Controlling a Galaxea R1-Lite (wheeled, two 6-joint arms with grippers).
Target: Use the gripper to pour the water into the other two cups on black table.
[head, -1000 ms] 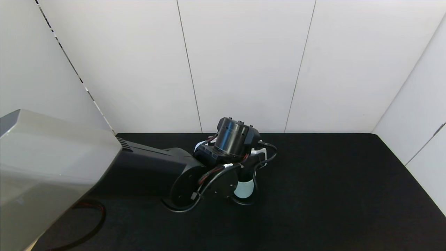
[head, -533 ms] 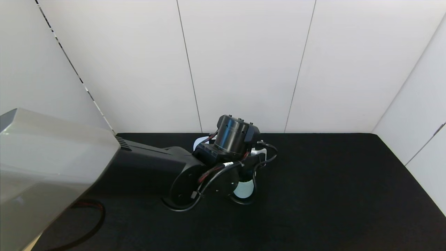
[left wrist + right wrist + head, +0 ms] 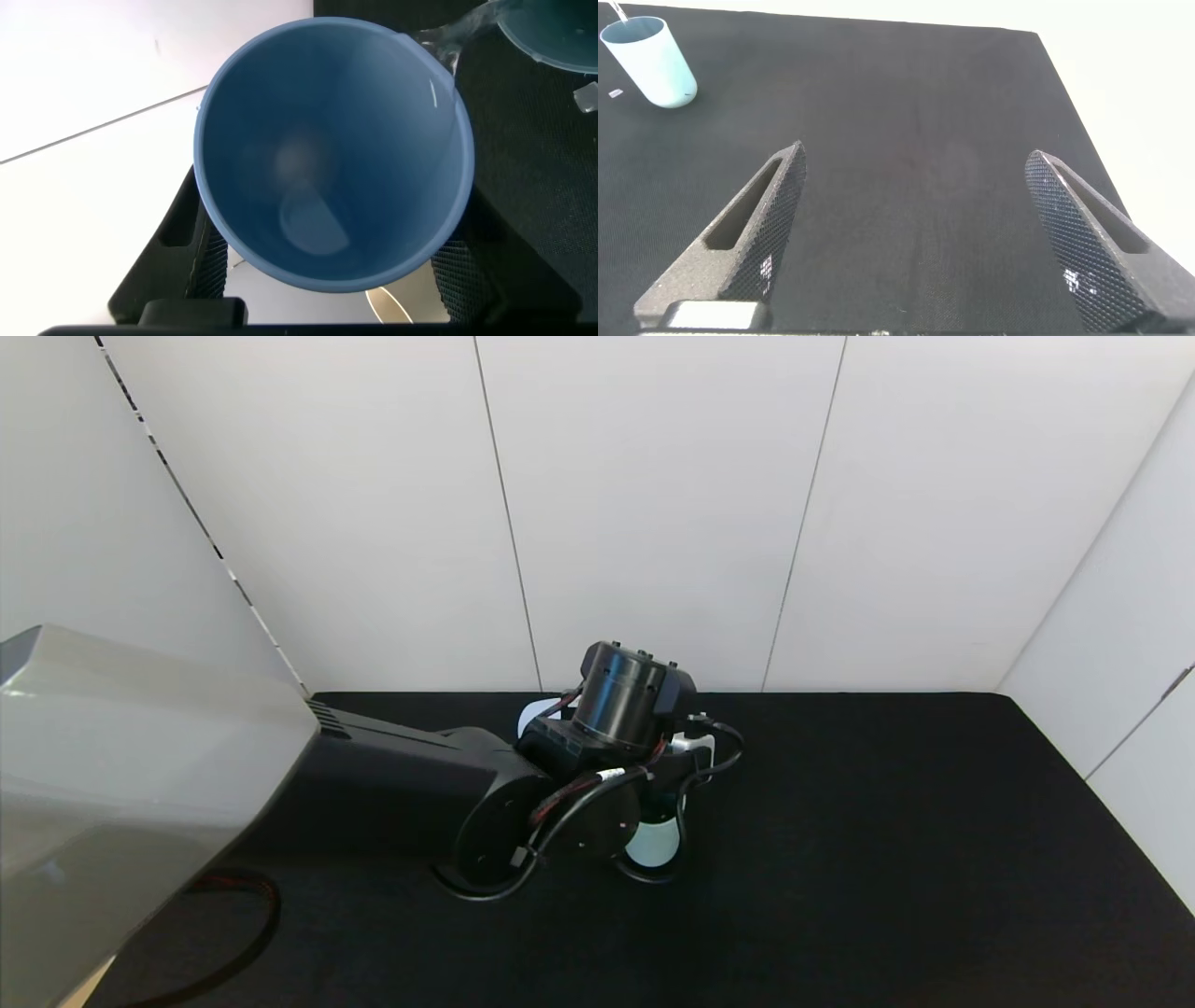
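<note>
1. The left end effector [image 3: 332, 273] is clamped on a light blue cup [image 3: 327, 149] and holds it tipped over the black counter [image 3: 906, 140], near its middle and toward the back wall
2. A thin stream of water [image 3: 448, 37] leaves the blue cup's lip toward the mint green cup [image 3: 551, 33], which stands upright on the counter just below and beside the pouring cup; the right wrist view shows the stream reaching that cup's mouth, so this pour is under way
3. Only a small pool shows at the bottom of the blue cup, so it looks nearly spent
4. A pale rim [image 3: 397, 303] peeking out under the blue cup is probably the beige cup; its inside is hidden, so whether it has had its share cannot be told
5. The right end effector [image 3: 924, 233] hangs well above bare counter, well apart from the cups, fingers spread wide and holding nothing
6. Judged left to do: finish this pour, serve the beige cup if it is dry, set the blue cup down
</note>
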